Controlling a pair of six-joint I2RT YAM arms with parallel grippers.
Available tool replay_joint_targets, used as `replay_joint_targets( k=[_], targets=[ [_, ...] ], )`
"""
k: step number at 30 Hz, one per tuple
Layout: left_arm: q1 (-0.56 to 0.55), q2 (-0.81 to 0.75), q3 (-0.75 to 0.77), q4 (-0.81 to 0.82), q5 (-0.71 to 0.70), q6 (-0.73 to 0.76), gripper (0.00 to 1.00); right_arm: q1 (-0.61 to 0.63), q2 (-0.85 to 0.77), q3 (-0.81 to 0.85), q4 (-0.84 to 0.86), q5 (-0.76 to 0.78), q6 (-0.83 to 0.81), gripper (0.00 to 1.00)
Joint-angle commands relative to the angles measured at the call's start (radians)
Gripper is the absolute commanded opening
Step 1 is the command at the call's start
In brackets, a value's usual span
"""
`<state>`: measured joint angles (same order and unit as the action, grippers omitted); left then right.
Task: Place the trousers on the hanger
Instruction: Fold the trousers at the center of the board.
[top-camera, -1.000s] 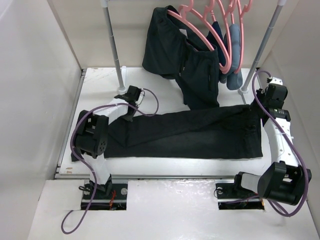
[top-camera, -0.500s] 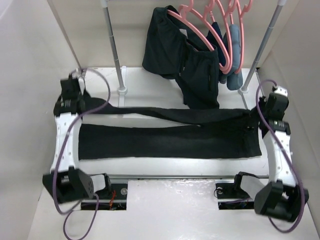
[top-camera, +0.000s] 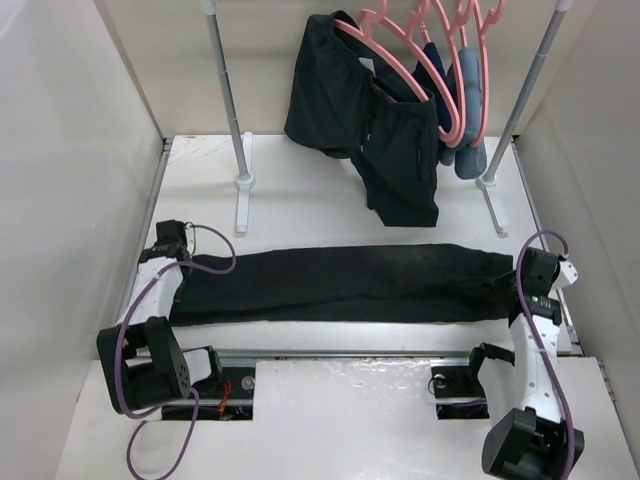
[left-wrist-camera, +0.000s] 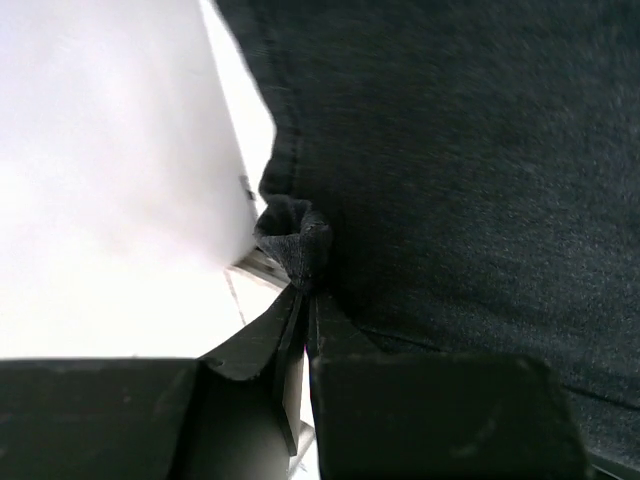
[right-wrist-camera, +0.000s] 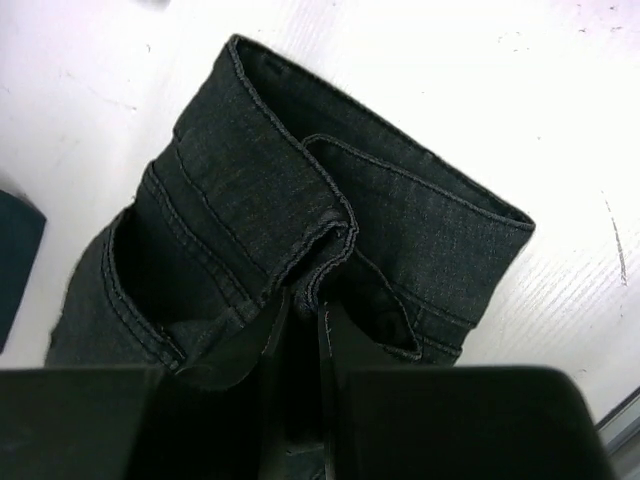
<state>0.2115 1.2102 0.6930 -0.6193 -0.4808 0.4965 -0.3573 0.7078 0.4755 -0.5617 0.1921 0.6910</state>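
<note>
The long black trousers (top-camera: 340, 283) lie folded lengthwise across the table, one leg over the other. My left gripper (top-camera: 172, 262) is shut on the hem end, and the pinched cloth bunches at its tips in the left wrist view (left-wrist-camera: 295, 245). My right gripper (top-camera: 522, 283) is shut on the waistband end, seen close in the right wrist view (right-wrist-camera: 330, 240). Several pink hangers (top-camera: 425, 60) hang on the rail at the back right, far from both grippers.
A shorter black garment (top-camera: 370, 130) hangs from one hanger and droops onto the table. Small navy and light-blue garments (top-camera: 462, 95) hang beside it. The rack's two poles (top-camera: 228, 95) and feet stand on the table behind the trousers. White walls close both sides.
Both grippers have pulled toward the near edge. The upper leg was carried left and then laid over the lower one, so the trousers now form a narrower folded strip.
</note>
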Motion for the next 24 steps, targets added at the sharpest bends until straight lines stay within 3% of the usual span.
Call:
replay_joint_targets(
  k=[1,7,11,14,15,16,18,24],
  targets=[
    [0.023,-0.002,0.092,0.055,-0.076,0.056,0.0,-0.006,0.019,0.058,0.013,0.056,0.013,0.0],
    [0.14,0.058,0.31,0.003,-0.096,0.149,0.0,-0.006,0.03,0.262,-0.071,0.202,-0.111,0.0],
    [0.218,0.058,0.275,-0.01,-0.076,0.186,0.0,-0.006,-0.011,0.243,-0.104,0.216,-0.094,0.0],
    [0.229,0.067,0.133,0.0,-0.041,0.195,0.0,-0.006,-0.011,0.146,-0.127,0.185,-0.035,0.22],
    [0.229,0.077,0.102,0.01,-0.029,0.195,0.0,-0.006,-0.011,0.124,-0.139,0.185,0.01,0.37],
    [0.229,0.077,0.053,0.01,0.002,0.195,0.0,-0.006,-0.011,0.106,-0.139,0.185,0.027,0.75],
    [0.229,0.077,0.008,0.026,0.013,0.195,0.0,-0.006,0.011,0.091,-0.149,0.167,0.041,0.97],
    [0.229,0.077,-0.007,0.043,0.039,0.195,0.0,-0.006,0.068,0.195,-0.176,0.008,-0.022,1.0]
  ],
)
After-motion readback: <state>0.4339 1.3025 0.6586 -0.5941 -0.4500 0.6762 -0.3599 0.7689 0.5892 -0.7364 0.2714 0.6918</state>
